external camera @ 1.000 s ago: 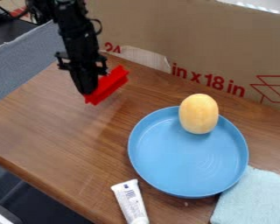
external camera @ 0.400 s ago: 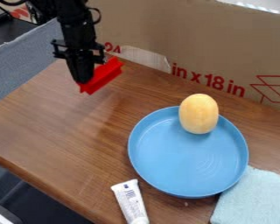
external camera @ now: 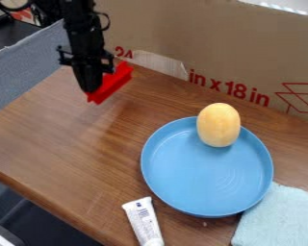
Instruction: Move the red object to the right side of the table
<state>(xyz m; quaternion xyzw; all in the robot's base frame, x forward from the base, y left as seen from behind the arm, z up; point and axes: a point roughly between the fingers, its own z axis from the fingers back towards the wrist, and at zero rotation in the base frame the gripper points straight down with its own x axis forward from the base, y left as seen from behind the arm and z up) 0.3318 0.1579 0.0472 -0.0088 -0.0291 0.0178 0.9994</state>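
The red object (external camera: 111, 83), a narrow bright red plastic bar, hangs tilted above the left part of the brown wood-grain table (external camera: 66, 144). My black gripper (external camera: 95, 85) comes down from the upper left and is shut on the bar's lower left end. The bar is lifted off the tabletop, in front of the cardboard box.
A blue plate (external camera: 183, 178) with a tan egg-shaped thing (external camera: 218, 125) sits at the right front. A cardboard box (external camera: 234, 58) with red lettering stands along the back. A white tube (external camera: 142, 222) lies at the front edge, a light blue cloth (external camera: 283, 223) at the bottom right.
The gripper has lifted the red bar up and slightly back over the last second; since the later earlier frame it has hardly moved.
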